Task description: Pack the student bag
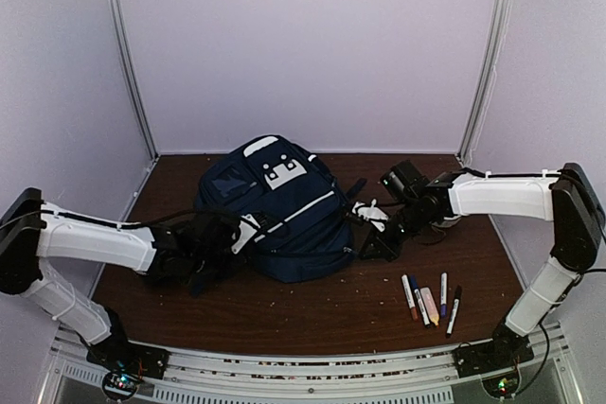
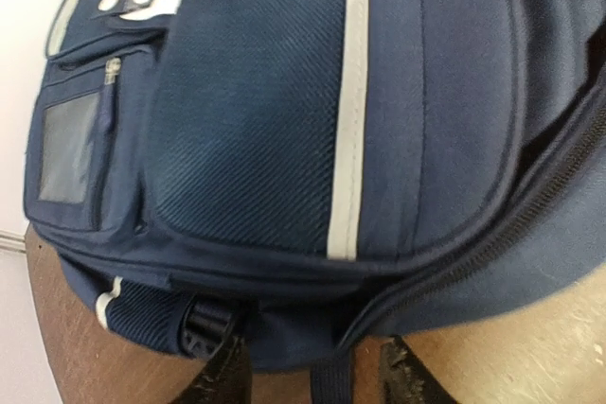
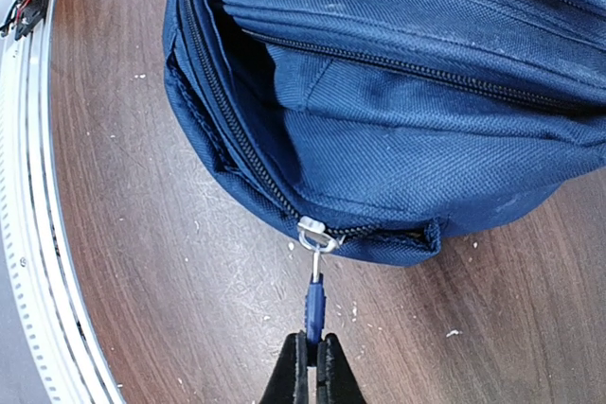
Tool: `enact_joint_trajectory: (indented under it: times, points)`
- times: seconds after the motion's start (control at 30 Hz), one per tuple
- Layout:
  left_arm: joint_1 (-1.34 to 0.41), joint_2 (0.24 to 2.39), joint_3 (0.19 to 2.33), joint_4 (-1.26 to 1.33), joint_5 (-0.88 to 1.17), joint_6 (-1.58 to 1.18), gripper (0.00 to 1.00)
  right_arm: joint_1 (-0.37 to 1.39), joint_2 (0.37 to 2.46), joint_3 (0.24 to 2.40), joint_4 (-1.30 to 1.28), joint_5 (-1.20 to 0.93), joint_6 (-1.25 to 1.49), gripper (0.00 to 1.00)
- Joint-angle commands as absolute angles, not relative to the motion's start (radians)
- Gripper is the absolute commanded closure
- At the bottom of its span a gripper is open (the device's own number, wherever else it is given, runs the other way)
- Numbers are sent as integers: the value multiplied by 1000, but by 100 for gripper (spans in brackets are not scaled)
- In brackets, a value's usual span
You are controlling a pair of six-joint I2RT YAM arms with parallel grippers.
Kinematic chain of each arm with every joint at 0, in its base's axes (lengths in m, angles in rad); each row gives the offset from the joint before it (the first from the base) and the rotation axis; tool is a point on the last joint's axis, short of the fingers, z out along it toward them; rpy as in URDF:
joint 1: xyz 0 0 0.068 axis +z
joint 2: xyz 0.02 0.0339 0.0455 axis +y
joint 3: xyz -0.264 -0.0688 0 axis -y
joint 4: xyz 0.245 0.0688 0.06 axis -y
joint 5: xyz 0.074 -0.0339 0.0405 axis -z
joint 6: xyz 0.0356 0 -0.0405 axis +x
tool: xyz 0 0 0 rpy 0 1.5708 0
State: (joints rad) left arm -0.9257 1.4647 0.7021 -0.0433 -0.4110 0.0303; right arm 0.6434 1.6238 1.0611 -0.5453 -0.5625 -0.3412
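The navy student bag (image 1: 279,205) lies in the middle of the table, front pocket and white patches facing up. In the left wrist view the bag (image 2: 284,139) fills the frame. My left gripper (image 2: 317,380) is open at the bag's lower edge, and a dark strap (image 2: 331,380) runs between its fingers. My left gripper (image 1: 227,236) sits at the bag's left side. My right gripper (image 3: 313,352) is shut on the blue zip pull (image 3: 314,305), which hangs from the metal slider (image 3: 315,234) at the end of the main zip. It sits at the bag's right side (image 1: 377,243).
Several markers (image 1: 429,302) lie in a row on the brown table front right of the bag. A metal rail (image 3: 28,234) runs along the table's near edge. White walls enclose the back and sides.
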Motion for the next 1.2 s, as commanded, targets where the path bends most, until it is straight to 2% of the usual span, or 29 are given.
enact_joint_trajectory:
  times: [0.0,0.1,0.2,0.37,0.63,0.87,1.17]
  points:
    - [-971,1317,666,-86,-399,-18,50,628,1648,1067,-617,-535,-346,100]
    - [-1022,1270,671,-41,-319,25,49,624,1665,1076,-609,-544,-338,100]
    - [-1075,1316,745,-31,-307,70,49,621,1677,1079,-594,-555,-327,100]
    - [-1111,1505,908,-14,-214,104,45,620,1688,1081,-587,-570,-318,100]
    - [-1137,1778,1160,-39,-148,81,46,575,1677,1066,-587,-591,-320,100]
    - [-1138,1948,1338,-162,-189,121,49,548,1683,1071,-589,-615,-318,100]
    - [-1137,2018,1408,-210,-253,152,52,540,1684,1072,-589,-630,-316,100]
